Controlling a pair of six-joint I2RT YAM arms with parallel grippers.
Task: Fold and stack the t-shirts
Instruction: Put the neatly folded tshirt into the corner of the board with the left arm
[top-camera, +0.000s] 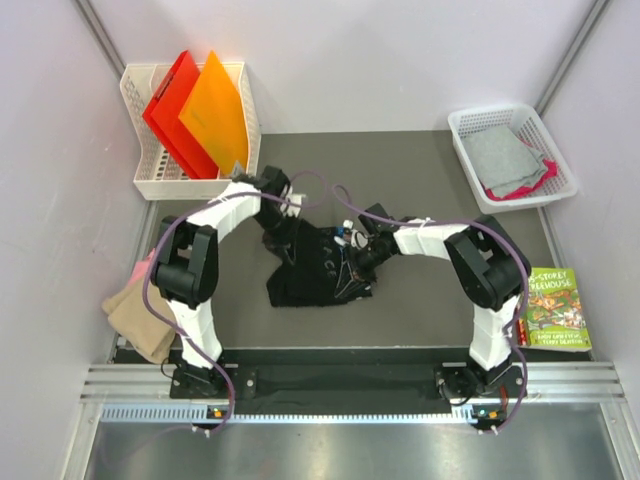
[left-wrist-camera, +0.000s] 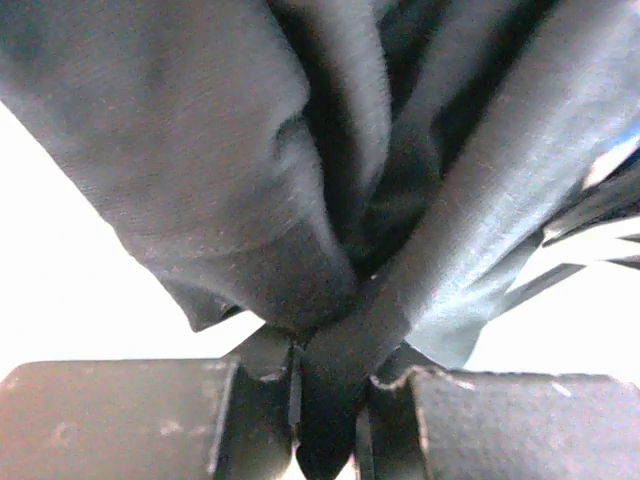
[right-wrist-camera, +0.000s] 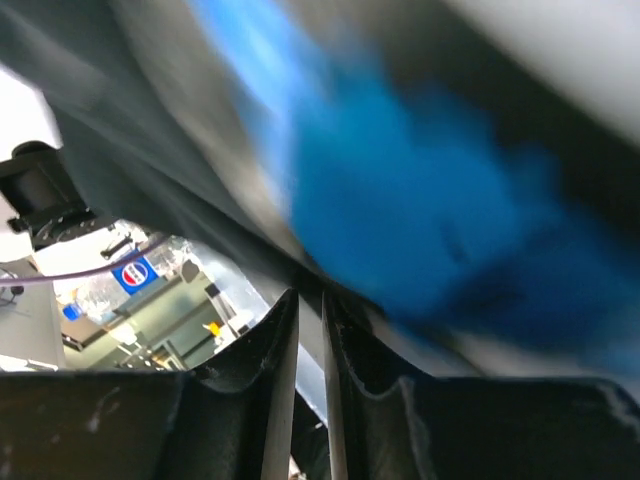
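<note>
My left claw is clamped on a bunched edge of the black shirt and my right claw is pinched on a thin fold by its blue patch, so that, I judge, I can stretch it flat over mid-bench for folding.

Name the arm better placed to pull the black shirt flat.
Left, probably: the left gripper is shut on a thick fold at the shirt's far corner; the right gripper pinches only a thin edge.
</note>
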